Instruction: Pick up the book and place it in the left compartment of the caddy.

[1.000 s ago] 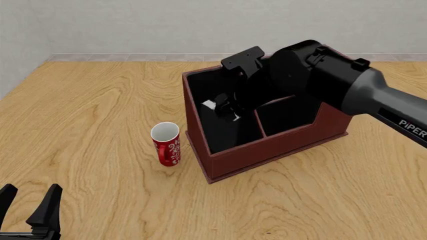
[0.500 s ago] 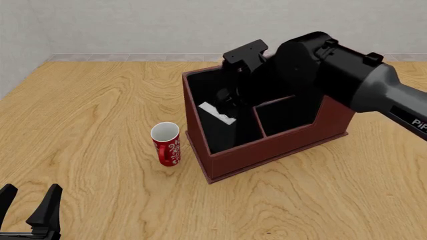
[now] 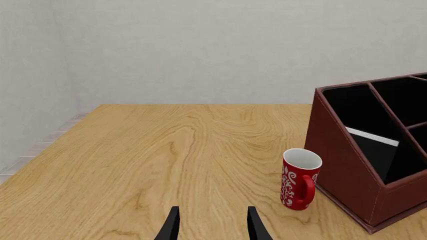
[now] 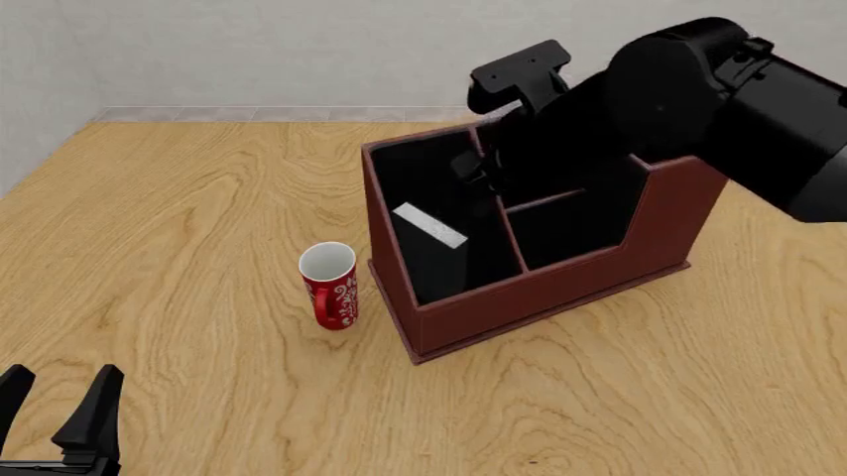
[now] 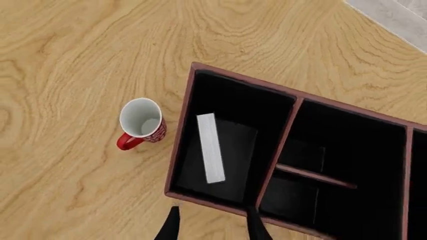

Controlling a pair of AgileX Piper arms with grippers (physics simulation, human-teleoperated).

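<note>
Right hand (image 5: 212, 226): fingers parted, nothing between them, touching nothing. In the right wrist view only the two black fingertips show, over the near rim of the large reddish-brown box caddy with black interior (image 5: 179, 150). In the front view the hand itself is hard to pick out against the black arm body above the caddy's (image 4: 556, 297) far side.

Left hand (image 4: 60, 421): also parted and empty, low at the near left corner of the light wooden tabletop (image 4: 185, 248), well apart from everything. The left wrist view shows its two fingertips (image 3: 212, 227) with bare wood between them.

Small thick hardcover book with plain black cover and white page edges (image 5: 212, 148): inside the long narrow black-lined left compartment (image 5: 230, 105), free of both hands. White page block faces up and towards the compartment's outer wall; the black cover slopes away from it, so the book sits tilted, not flat. Also visible as a white strip in the front view (image 4: 430, 226) and through the compartment's sloped opening in the left wrist view (image 3: 372, 137).

Count: one book, one caddy, one red-and-white patterned ceramic mug (image 4: 329, 285), two arms. Mug stands upright on the tabletop just beside the caddy's left wall, not touching it, handle pointing away from the caddy.
</note>
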